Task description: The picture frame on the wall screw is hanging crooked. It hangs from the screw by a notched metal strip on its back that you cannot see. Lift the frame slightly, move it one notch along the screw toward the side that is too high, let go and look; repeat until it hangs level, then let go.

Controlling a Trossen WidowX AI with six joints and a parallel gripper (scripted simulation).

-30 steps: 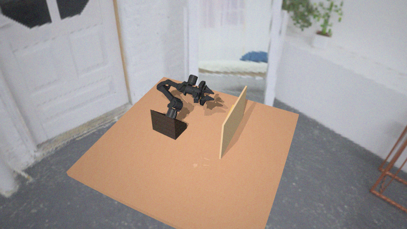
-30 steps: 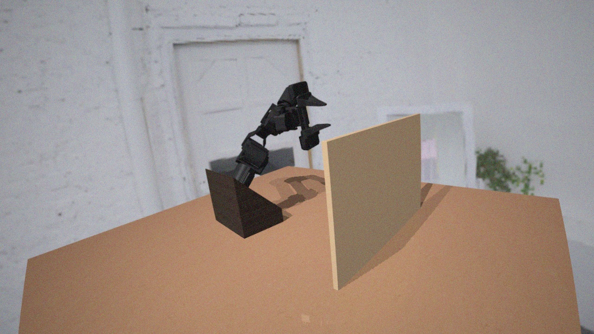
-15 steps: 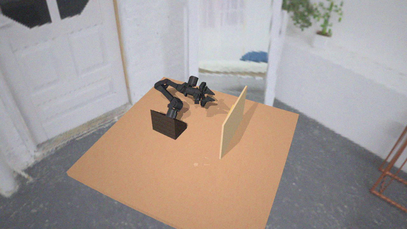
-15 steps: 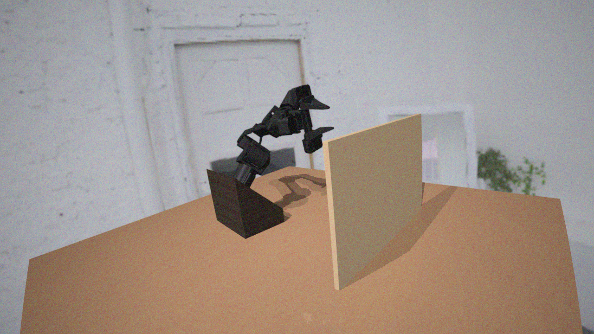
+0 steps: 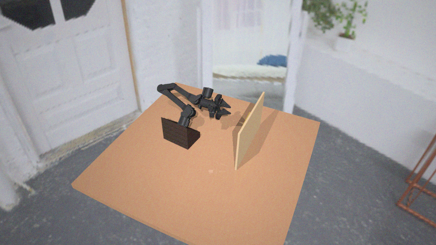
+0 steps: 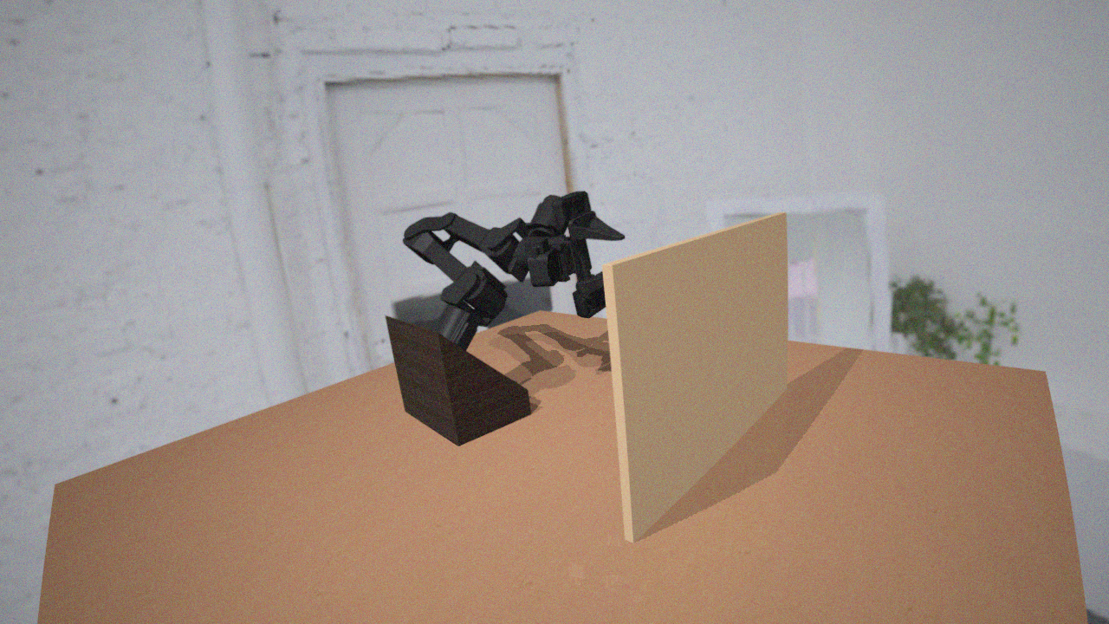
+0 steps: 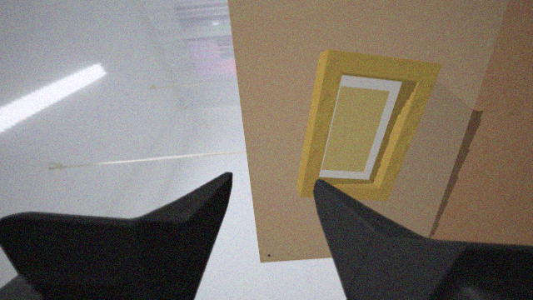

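Observation:
The golden picture frame (image 7: pixel 322 125) with a white mat hangs on the upright board (image 5: pixel 249 140) (image 6: pixel 697 348) (image 7: pixel 275 125). Only a thin yellow sliver of it shows in the top view; the exterior view shows the board's back. In the wrist view it looks tilted against the board's top edge, its end nearest the fingers sitting closer to that edge. The screw and notched strip are hidden. My gripper (image 5: pixel 230 110) (image 7: pixel 273 182) is open and empty, short of the board. One fingertip overlaps the frame's near corner in the wrist view. The lower fingertip is behind the board in the exterior view.
The arm rises from a dark wedge-shaped base (image 5: pixel 175 133) (image 6: pixel 430 384) on the orange-brown table (image 5: pixel 170 189) (image 6: pixel 310 497). The board stands upright on the table in front of the arm and casts a shadow behind it. A small dark dot (image 7: pixel 269 255) marks one board corner.

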